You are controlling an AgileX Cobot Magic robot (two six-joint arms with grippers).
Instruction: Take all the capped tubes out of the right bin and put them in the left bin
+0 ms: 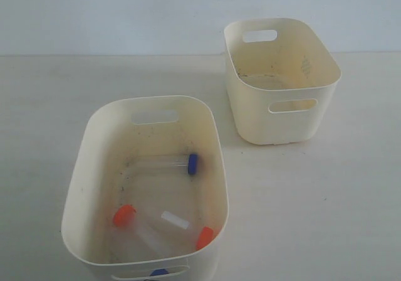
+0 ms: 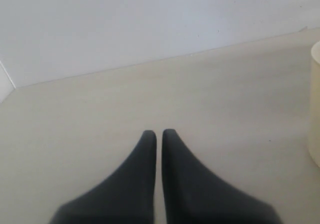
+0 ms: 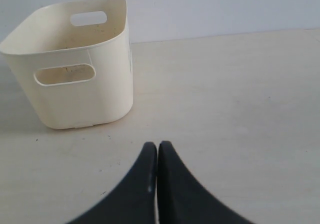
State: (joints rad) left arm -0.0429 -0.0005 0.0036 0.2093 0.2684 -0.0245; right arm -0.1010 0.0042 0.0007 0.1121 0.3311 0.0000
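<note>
Seemingly done: clear orange- and blue-capped plastic tubes (image 1: 161, 162) in wide cream plastic bin (image 1: 83, 168), none visible in taller cream bin (image 1: 283, 121), left hand (image 2: 159, 133) and right hand (image 3: 158, 145) closed, empty.

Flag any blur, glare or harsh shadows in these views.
Exterior view: soft even light, no glare or hard shadows; clear plastic capped tubes nearly vanish in the wide cream plastic bin. Left wrist view: black left gripper blurred close up. Right wrist view: black right gripper blurred too; tall cream plastic bin sharp.
</note>
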